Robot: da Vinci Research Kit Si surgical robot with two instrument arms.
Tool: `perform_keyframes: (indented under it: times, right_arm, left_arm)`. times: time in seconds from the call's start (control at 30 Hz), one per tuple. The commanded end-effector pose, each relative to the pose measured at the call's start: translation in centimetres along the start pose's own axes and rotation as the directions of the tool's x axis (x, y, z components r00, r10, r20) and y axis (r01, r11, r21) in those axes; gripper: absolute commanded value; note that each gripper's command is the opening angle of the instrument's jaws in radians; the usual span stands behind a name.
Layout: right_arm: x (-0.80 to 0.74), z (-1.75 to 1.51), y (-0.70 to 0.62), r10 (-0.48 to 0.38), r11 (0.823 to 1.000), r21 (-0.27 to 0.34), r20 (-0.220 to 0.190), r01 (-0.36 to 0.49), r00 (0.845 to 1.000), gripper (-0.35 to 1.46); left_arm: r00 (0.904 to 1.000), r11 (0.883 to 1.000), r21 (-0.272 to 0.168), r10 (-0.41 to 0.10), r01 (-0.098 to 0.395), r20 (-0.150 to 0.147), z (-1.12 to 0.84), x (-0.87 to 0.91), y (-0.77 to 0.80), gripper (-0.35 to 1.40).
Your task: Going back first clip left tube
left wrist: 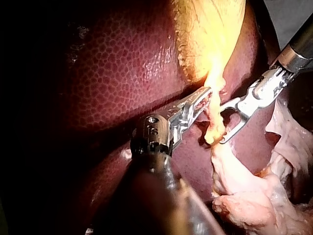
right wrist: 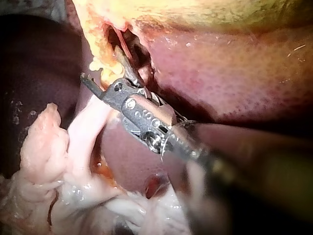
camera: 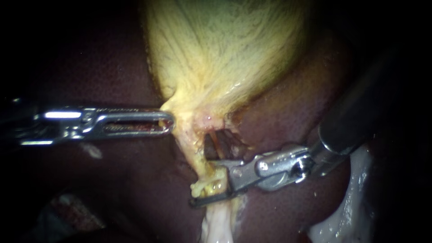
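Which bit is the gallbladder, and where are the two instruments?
gallbladder (camera: 225, 49), endoscope view, middle of its yellow wall.
left instrument (camera: 168, 122), endoscope view, tip of its jaws.
right instrument (camera: 204, 183), endoscope view, gap between its open jaws.

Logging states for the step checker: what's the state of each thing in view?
left instrument: jaws shut on the gallbladder at its neck
right instrument: jaws open, straddling the tube
gallbladder: gripped at its neck
tube: uncut, between open jaws, no clip visible
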Motion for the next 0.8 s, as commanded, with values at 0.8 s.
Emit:
perform_keyframes:
  times: [0.8]
  right_arm:
    - [0.30,-1.32,-0.06,0.000,0.995,-0.101,-0.022,-0.002,1.000,0.60]
  left_arm:
    - [1.0000,1.000,0.001,0.003,-0.003,0.000,0.07,0.03,0.10,-0.35]
